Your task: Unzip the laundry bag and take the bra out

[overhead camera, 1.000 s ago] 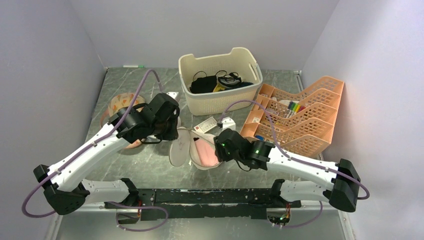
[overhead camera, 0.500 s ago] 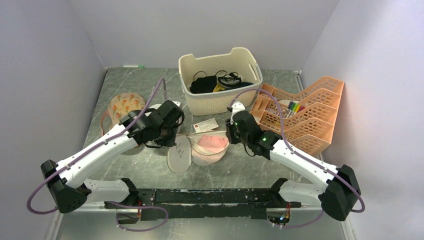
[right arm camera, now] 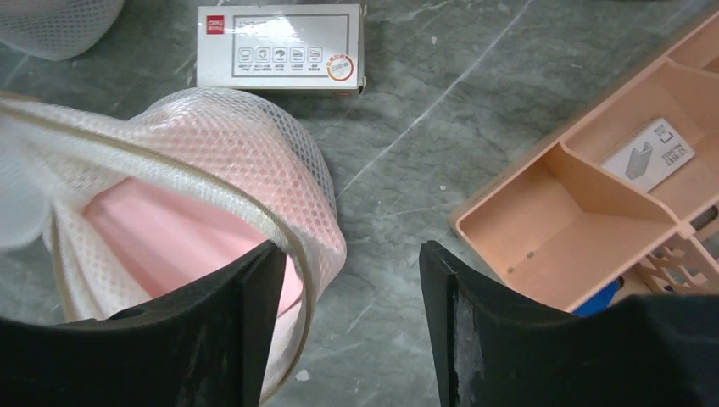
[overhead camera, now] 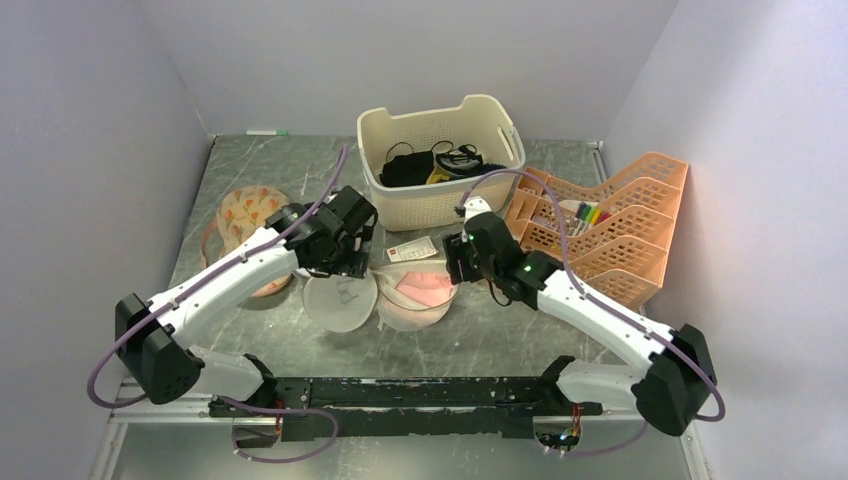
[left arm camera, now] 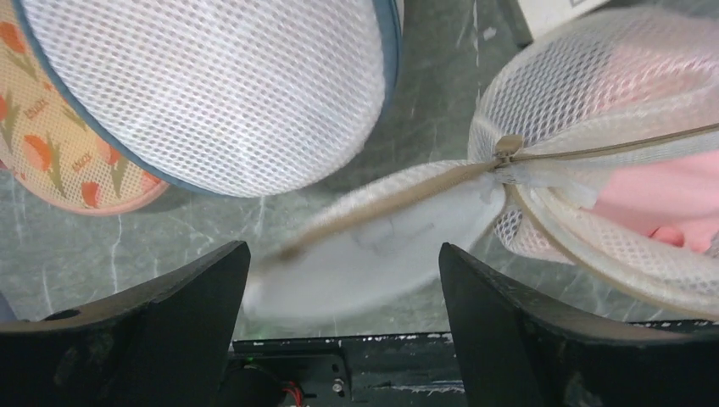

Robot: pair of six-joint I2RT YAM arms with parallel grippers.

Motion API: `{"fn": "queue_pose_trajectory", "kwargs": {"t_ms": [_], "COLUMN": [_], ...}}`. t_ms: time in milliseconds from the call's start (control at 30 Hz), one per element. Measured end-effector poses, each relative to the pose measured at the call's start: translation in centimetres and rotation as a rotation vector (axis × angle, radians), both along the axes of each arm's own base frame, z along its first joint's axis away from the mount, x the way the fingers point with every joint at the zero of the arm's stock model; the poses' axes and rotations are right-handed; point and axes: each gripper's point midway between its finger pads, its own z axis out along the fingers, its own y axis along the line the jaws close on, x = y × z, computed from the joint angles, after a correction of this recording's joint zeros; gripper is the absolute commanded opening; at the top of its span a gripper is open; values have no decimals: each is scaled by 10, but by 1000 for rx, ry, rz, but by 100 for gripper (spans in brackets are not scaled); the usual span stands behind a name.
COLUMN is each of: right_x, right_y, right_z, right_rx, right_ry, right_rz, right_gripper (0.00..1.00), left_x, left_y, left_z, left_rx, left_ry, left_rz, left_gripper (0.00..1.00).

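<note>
Laundry bag (overhead camera: 412, 320) unzipped on the surface just in front of the cream basket (overhead camera: 430, 205), pink bra (right arm camera: 169, 246) inside. Left gripper (left arm camera: 343, 254) jaws stand wide apart over its flap (overhead camera: 340, 300), empty. Right gripper (right arm camera: 352, 254) jaws are part-open at its rim, empty.

I could read only a small red brand mark, apparently "deli", on the white box (right arm camera: 280, 47). Its other print, and the card (right arm camera: 647, 153) in the orange organizer (right arm camera: 526, 229), were too small.
</note>
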Motion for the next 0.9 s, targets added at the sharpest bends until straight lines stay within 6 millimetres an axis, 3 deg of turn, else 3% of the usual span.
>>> {"fn": "queue_pose_trajectory", "kwargs": {"t_ms": [200, 333, 467, 633, 833, 900], "right_x": [-16, -31, -51, -63, -61, -59], "right_y": [-2, 2, 6, 6, 11, 12], "right_z": [28, 28, 7, -19, -19, -18], "right_rx": [89, 148, 190, 208, 239, 249], "right_ry": [-30, -1, 80, 157, 156, 151], "right_rz": [25, 64, 96, 76, 68, 66], "right_gripper": [76, 80, 78, 65, 63, 63], "left_x": [8, -4, -24, -33, -22, -19], "left_y": [-14, -26, -49, -77, -101, -104], "left_z": [21, 28, 11, -20, -30, -35], "left_rx": [-116, -262, -421, -528, -602, -600], "left_ry": [-64, -91, -29, 82, 96, 104], "left_rz": [-30, -63, -117, -136, -128, -122], "left_gripper": [99, 97, 89, 77, 62, 62]}}
